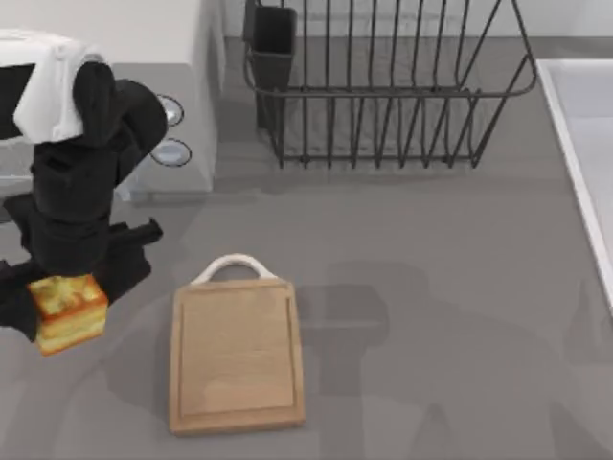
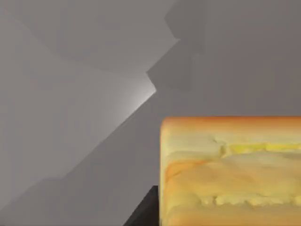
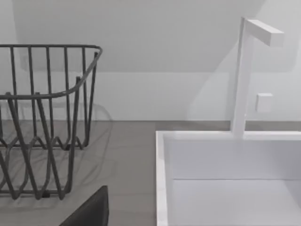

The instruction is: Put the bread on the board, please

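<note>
The left gripper (image 1: 57,307) sits at the far left of the table, right by the left edge, with its fingers pinched on the bread (image 1: 69,312). So the bread is off the table, held up in the air, left of the board (image 1: 237,356) and apart from it. From the left wrist view the bread (image 2: 230,172) takes up one corner, with only bare grey tabletop (image 2: 75,117) and shadows under it.

The board lies flat near the front middle, its white loop handle (image 1: 234,265) pointing toward the back. Its top is bare wood. Between the bread and the board's left edge is just open table, nothing in the way.

Further back there's a dark wire dish rack (image 1: 383,86), well apart from the board. A white appliance with two round knobs (image 1: 170,132) stands at the back left, just behind the left arm. A white sink (image 1: 584,144) runs along the right edge; the right wrist view shows its basin (image 3: 225,179), a white tap (image 3: 244,70) and the rack (image 3: 42,117) beside it. Can't tell what the right gripper's fingers are doing.
</note>
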Controlling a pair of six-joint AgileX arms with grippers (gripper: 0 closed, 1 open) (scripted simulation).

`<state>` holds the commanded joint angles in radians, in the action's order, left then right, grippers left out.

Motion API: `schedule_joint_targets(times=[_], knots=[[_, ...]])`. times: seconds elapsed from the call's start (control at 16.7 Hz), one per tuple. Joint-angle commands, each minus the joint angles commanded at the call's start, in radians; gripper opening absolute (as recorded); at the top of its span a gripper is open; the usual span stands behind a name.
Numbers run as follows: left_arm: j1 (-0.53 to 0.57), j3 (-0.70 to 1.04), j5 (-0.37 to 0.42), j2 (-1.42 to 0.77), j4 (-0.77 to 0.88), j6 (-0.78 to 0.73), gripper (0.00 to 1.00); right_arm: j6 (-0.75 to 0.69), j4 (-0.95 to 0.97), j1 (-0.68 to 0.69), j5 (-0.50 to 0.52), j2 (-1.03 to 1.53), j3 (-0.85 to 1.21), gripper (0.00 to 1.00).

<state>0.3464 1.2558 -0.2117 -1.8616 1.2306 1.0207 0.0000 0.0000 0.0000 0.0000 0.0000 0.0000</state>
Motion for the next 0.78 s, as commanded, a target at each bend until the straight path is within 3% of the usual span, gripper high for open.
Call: schedule_joint_targets(times=[0.42,0.78], knots=[[0.182,0.054,0.078,-0.011,-0.092,0.689,0.00,0.000,0.000,0.000,0.000,0.000,0.000,1.00],[0.262,0.112,0.176,-0.025,-0.157,1.061,0.00,0.000,0.000,0.000,0.000,0.000,0.000,1.00]])
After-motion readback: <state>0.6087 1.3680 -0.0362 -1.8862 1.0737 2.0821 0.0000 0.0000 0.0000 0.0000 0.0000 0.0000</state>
